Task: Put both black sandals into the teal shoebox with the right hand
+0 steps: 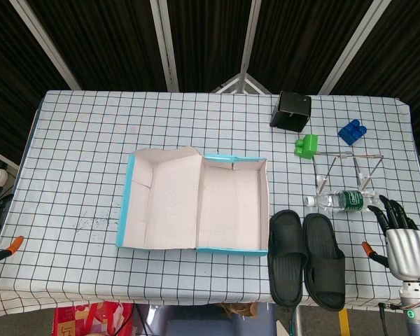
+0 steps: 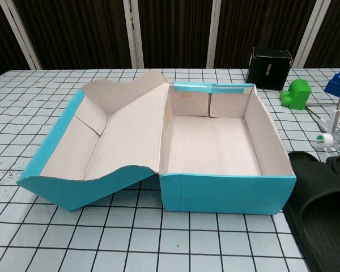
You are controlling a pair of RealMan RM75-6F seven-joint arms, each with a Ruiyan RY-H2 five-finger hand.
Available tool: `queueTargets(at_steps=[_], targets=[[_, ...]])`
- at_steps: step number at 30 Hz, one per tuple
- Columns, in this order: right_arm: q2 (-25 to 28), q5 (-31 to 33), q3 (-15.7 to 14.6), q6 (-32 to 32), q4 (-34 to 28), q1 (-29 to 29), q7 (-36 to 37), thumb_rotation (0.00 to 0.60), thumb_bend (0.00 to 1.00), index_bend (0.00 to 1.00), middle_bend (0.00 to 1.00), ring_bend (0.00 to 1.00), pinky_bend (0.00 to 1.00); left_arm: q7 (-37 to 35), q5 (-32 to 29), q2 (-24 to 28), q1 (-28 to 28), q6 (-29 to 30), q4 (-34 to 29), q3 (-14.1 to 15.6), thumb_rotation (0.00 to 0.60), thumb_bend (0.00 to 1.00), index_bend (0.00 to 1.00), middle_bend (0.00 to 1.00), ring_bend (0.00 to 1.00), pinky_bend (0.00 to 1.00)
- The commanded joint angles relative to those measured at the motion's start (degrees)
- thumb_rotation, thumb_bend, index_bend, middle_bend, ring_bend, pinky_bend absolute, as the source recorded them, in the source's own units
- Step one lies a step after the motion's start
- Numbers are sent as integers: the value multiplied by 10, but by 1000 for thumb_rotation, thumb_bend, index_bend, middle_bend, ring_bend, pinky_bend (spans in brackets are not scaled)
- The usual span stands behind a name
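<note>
While the chest view shows the open teal shoebox (image 2: 215, 170) and sandal edges, the head view adds the right hand (image 1: 404, 245), fingers spread, holding nothing. Both black sandals (image 1: 306, 257) lie side by side just right of the shoebox, long axes running from near edge to far.

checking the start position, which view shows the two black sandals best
The head view: both black sandals lie whole, side by side, right of the teal shoebox, near the table's front edge. The chest view cuts them off at its right edge, showing only parts.
</note>
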Motion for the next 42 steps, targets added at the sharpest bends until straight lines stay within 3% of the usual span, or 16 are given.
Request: queueTargets(at_steps=[1,25,32,37,42], targets=[[0,1,-1,-2,-1,0,-2,600,221,227,99,109,342,-1,-1,1,0,-2,-1,0,600,295,150,42,6,157],[15,-1,-12,-20,-20,1,2,600,221,227,99,109,342,13,11,-2,0,-3,-7,6,600,295,148,41,6,157],[-5,23,-22,-55,-64,6,-25,600,221,214,99,109,342,7,5,0,0,-3,-7,3,600,295,148,40,6,157],[4,88,-22,-145,-120,41,-87,600,218,146,74,107,326,0,1,2,-1,-10,-6,3,600,295,148,39,6,157],[23,216,9,-208,-191,93,-198,600,214,121,63,105,314,-13,-11,5,-5,-21,-1,-1,600,295,148,37,6,157]])
